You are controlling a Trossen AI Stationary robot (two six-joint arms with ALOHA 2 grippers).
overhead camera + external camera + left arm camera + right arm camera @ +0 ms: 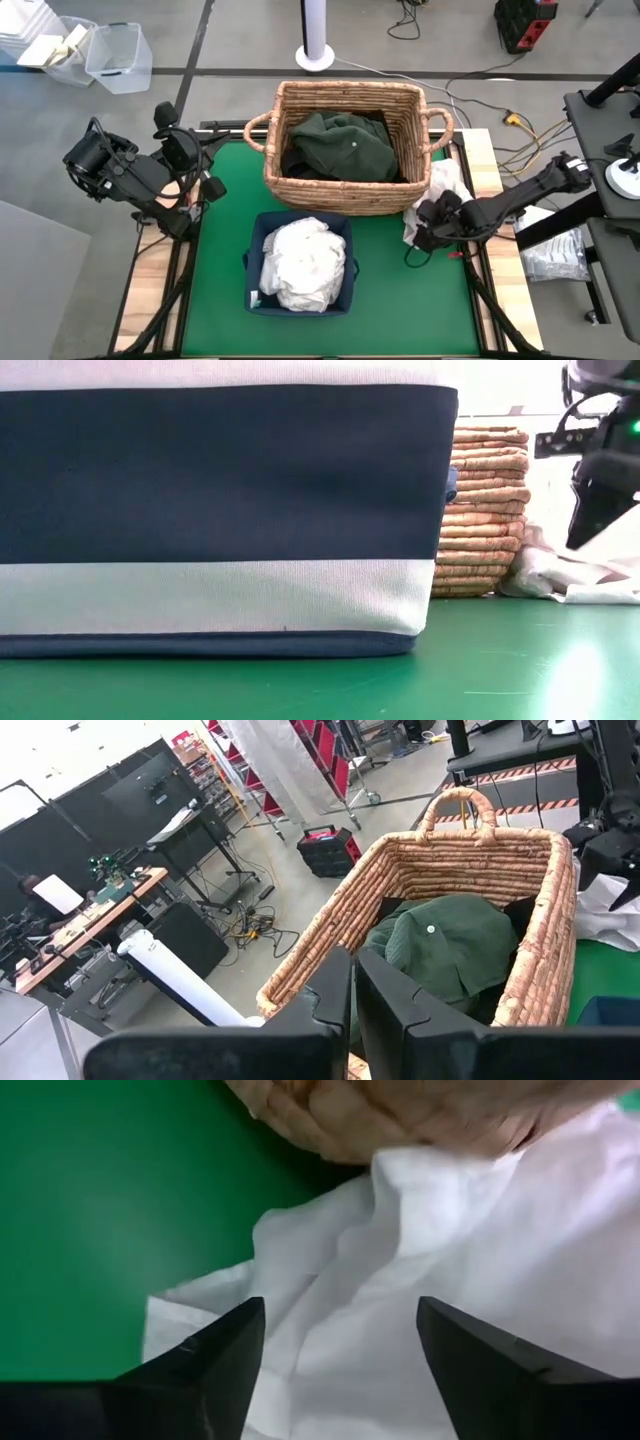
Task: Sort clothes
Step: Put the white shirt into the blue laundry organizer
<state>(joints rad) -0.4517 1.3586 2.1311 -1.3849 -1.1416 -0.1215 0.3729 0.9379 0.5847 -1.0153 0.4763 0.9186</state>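
We hold the right tool [340, 1355] wide above the white garment [480, 1280] beside the basket [345, 150]; next we must lower and pinch it. The left tool [352, 1005] waits, closed.

Grey concrete floor [230, 40] crossed by dark lines. Clear plastic bins [118, 57] at one corner, white pole on round base [315, 50], loose cables [470, 85]. Red rolling racks [335, 760] and cluttered workbenches [100, 910] beyond.
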